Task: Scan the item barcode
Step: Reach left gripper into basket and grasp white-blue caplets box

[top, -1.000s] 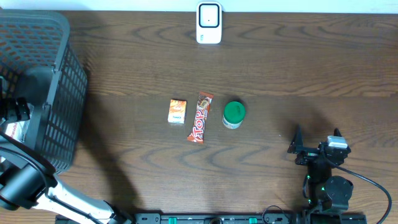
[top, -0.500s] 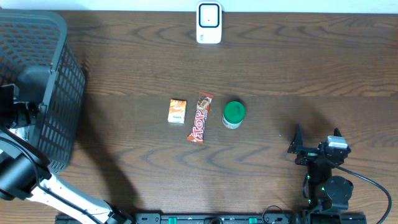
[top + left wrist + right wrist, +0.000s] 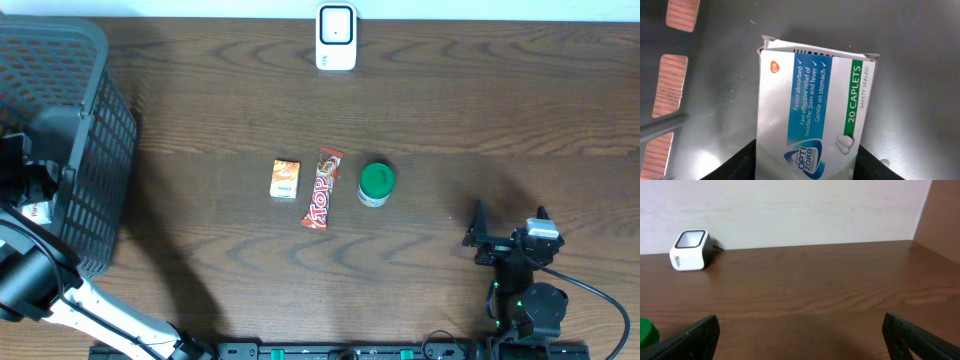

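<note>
A white caplet box (image 3: 812, 100) with blue and green print lies on the dark floor of the basket (image 3: 920, 75). A strip of barcode shows at the box's far edge. My left gripper (image 3: 807, 160) is down inside the basket (image 3: 90, 120), and its black fingers (image 3: 740, 162) press against both long sides of the box. In the overhead view that gripper (image 3: 25, 190) sits at the far left with a bit of the white box (image 3: 38, 210) showing. The white scanner (image 3: 336, 37) stands at the table's far edge. My right gripper (image 3: 508, 240) rests open and holds nothing at the near right.
Three other items lie in a row mid-table: a small orange box (image 3: 285, 179), a red candy bar (image 3: 322, 188) and a green-lidded jar (image 3: 376, 183). The right wrist view shows the scanner (image 3: 689, 250) far left and the jar (image 3: 646, 332) at the edge.
The left jaws have closed in on the caplet box inside the basket. The left arm shifted slightly a second ago. The right arm has not moved.
</note>
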Available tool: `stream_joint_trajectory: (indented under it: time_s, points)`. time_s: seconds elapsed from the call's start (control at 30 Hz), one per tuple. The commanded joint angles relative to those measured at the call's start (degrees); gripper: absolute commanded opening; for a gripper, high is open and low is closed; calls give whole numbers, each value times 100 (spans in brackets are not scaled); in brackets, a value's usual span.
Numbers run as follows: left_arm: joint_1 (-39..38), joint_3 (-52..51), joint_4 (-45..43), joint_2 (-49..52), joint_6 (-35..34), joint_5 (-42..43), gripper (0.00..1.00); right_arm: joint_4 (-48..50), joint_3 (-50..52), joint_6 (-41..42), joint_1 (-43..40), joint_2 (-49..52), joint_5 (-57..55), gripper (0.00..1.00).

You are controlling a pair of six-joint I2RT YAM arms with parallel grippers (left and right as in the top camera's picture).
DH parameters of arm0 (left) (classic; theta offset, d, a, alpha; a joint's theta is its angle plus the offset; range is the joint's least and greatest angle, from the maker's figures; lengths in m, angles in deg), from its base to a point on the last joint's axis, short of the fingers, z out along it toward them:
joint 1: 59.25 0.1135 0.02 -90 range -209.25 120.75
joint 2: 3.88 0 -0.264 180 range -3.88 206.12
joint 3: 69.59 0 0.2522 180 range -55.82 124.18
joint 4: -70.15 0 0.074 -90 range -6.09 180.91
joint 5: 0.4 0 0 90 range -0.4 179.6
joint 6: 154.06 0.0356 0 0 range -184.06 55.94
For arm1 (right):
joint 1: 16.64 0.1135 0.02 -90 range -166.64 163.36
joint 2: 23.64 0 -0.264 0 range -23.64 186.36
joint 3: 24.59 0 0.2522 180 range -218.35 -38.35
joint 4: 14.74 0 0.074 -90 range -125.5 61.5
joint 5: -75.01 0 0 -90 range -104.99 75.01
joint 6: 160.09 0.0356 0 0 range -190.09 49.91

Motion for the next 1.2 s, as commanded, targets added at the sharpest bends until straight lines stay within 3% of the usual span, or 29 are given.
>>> stream_joint_trajectory:
  time_s: [0.0,0.03,0.2,0.5,0.63,0.8,1.17]
  points:
    - [35,-70,44,258,-42,195,92,-17,7,-66,33,-33,-9,99]
    - [35,-70,46,258,-44,264,98,-17,7,-66,33,-33,-9,99]
    - [35,-70,201,258,-42,962,98,-17,7,-66,33,-33,-9,99]
    - [44,-70,83,258,-37,960,100,-17,7,-66,33,-33,-9,99]
    - [48,-76,103,258,-39,680,91,-17,7,-66,33,-33,-9,99]
    - [48,-79,280,258,-35,-22,91,-17,7,-68,33,-33,-9,99]
    - [48,-85,579,258,-35,-72,91,-17,7,-66,33,-33,-9,99]
